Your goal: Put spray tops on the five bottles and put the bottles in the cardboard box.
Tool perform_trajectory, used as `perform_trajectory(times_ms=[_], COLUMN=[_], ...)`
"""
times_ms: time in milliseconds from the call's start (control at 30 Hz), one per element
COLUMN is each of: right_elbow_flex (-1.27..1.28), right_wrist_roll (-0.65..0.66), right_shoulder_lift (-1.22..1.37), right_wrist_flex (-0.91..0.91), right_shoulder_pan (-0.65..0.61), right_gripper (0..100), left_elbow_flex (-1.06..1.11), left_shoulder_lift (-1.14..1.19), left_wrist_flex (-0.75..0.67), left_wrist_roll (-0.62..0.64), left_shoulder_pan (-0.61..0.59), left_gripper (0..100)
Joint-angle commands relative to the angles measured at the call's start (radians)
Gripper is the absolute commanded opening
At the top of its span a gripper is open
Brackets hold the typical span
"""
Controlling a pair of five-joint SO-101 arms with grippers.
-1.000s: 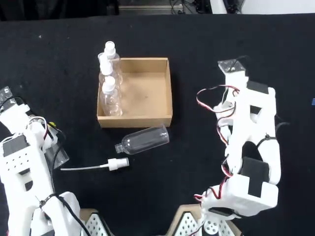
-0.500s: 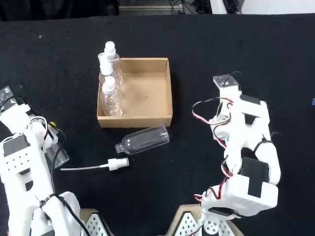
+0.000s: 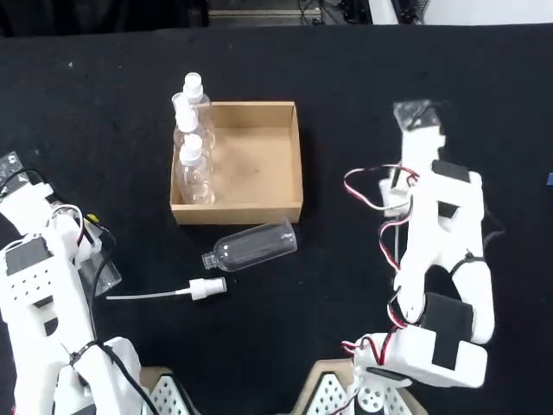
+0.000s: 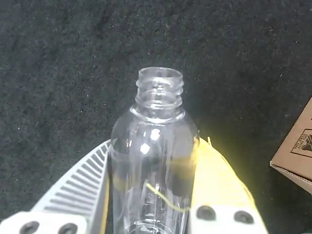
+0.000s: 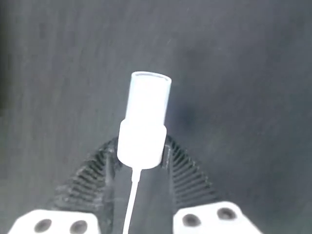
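**Now the bottle and its top are both in hand**

Overhead, the shallow brown cardboard box (image 3: 299, 164) sits on the black counter (image 3: 104, 78). Three clear plastic bottles (image 3: 192, 147) with white spray tops on stand along one of its walls. Just in front of the box a fourth clear bottle (image 3: 255, 245) lies uncapped on its side. Near it lies a loose white spray top (image 3: 206, 288) with its thin dip tube stretched out. The white left arm (image 3: 39, 285) and white right arm (image 3: 441, 233) stand well apart, one on either side of the box.

From the left wrist, the left gripper (image 4: 153, 144) is clenched on the fifth clear bottle (image 4: 151, 170). I can see its open neck and bare threads here, which the overhead leaves vague.

From the right wrist, the right gripper (image 5: 141, 146) grasps another white spray top (image 5: 144, 117) by its collar, with the tube running back between the jaws.

I judge the step in hand is mating these two. I'd bring the tube over the neck first and thread it in. Then I'd keep both axes in line before seating and twisting the collar. A skewed approach could bend the tube or cross the threads.
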Motion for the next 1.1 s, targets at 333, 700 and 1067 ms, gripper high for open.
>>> perform_trajectory(times_ms=[333,700,1067], right_elbow_flex=[-0.269,-0.401,-0.403], right_wrist_roll=[-0.037,-0.104,-0.147], right_shoulder_lift=[0.245,0.381,0.278], right_wrist_flex=[0.161,0.233,0.218], right_shoulder_pan=[0.025,-0.035,-0.040], right_gripper=[24.6,20.4,1.1], left_elbow_flex=[-0.007,-0.007,-0.007], left_shoulder_lift=[-0.006,-0.006,-0.012], left_wrist_flex=[-0.018,-0.018,-0.018], left_wrist_roll=[0.005,0.005,0.005], left_shoulder_pan=[0.007,0.007,0.010], left_gripper=[3,3,3])
